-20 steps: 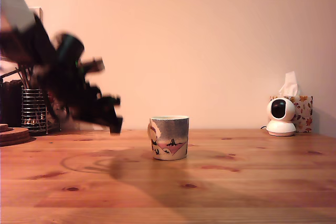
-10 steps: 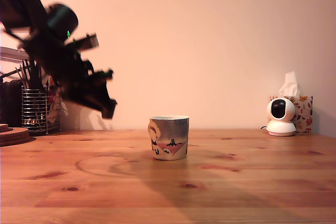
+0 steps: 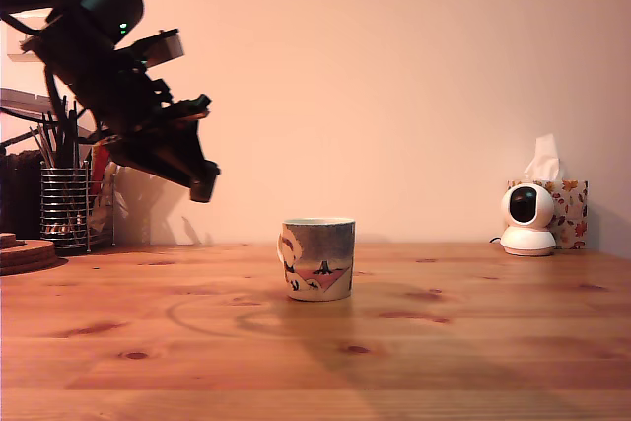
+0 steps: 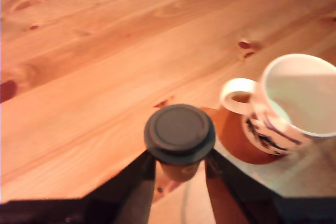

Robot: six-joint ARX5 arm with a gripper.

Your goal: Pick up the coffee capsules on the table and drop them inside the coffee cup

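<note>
Open air separates the tool (image 3: 203, 187), raised up and to the exterior view's left, from the coffee cup (image 3: 318, 259); its mouth stands unobstructed. Bare surface (image 3: 315, 342) surrounds the cup; the wire holder (image 3: 65, 208) stands well apart.

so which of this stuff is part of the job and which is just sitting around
Job: coffee capsule gripped in the claw; coffee cup; table.

Lying about: wire utensil holder; white camera; tissue box; cork coasters.

capsule (image 4: 179, 131): dark brown, matte
coffee cup (image 3: 318, 258): pale rim, grey band, pink, white and black picture
worktop (image 3: 444, 342): orange-brown pine, dark knots
tissue box (image 3: 570, 212): white, leaf print
</note>
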